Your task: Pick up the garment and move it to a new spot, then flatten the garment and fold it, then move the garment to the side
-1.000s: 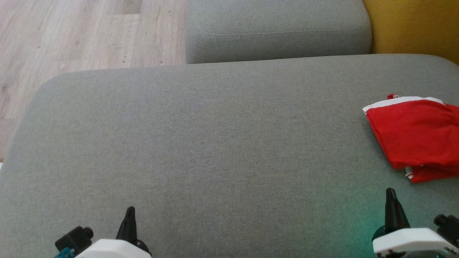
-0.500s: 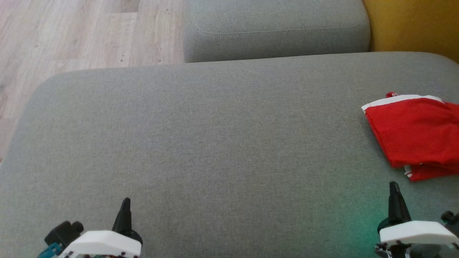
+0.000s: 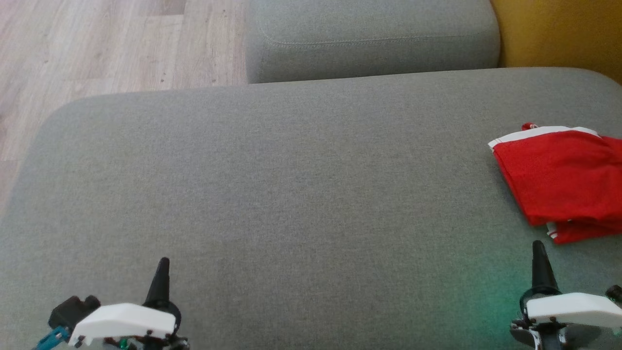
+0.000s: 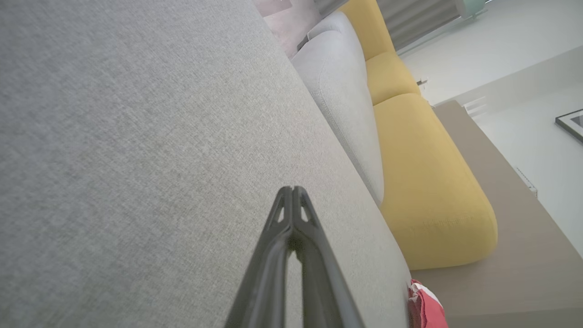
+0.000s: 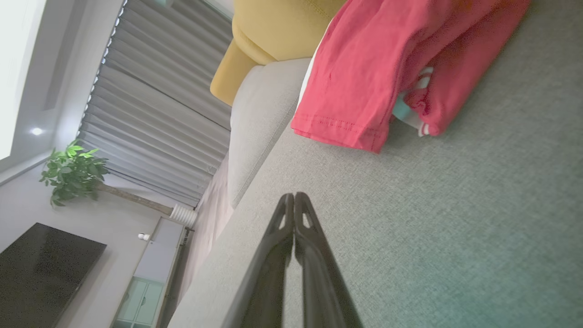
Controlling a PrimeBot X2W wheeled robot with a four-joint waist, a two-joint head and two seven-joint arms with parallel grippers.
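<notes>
The garment [image 3: 563, 182] is red with white trim and lies folded at the right edge of the grey cushion [image 3: 291, 194]; the right wrist view shows it as a red folded garment [image 5: 387, 68] ahead of the fingers, and a red corner of the garment [image 4: 426, 307] shows in the left wrist view. My left gripper [image 3: 162, 265] hovers over the cushion's near left, shut and empty, its tips [image 4: 292, 189] pressed together. My right gripper [image 3: 537, 248] is at the near right, just short of the garment, shut with nothing in it [image 5: 294, 197].
A second grey cushion [image 3: 371, 41] lies beyond the far edge, with a yellow cushion [image 3: 559, 34] at the far right. Wooden floor [image 3: 97, 48] is at the far left. A television [image 5: 41, 273] and a potted plant [image 5: 73, 173] stand across the room.
Both grippers have slid slightly further up the head view, and the whole picture has shifted a little as the camera moved. The garment has stayed where it lies.
</notes>
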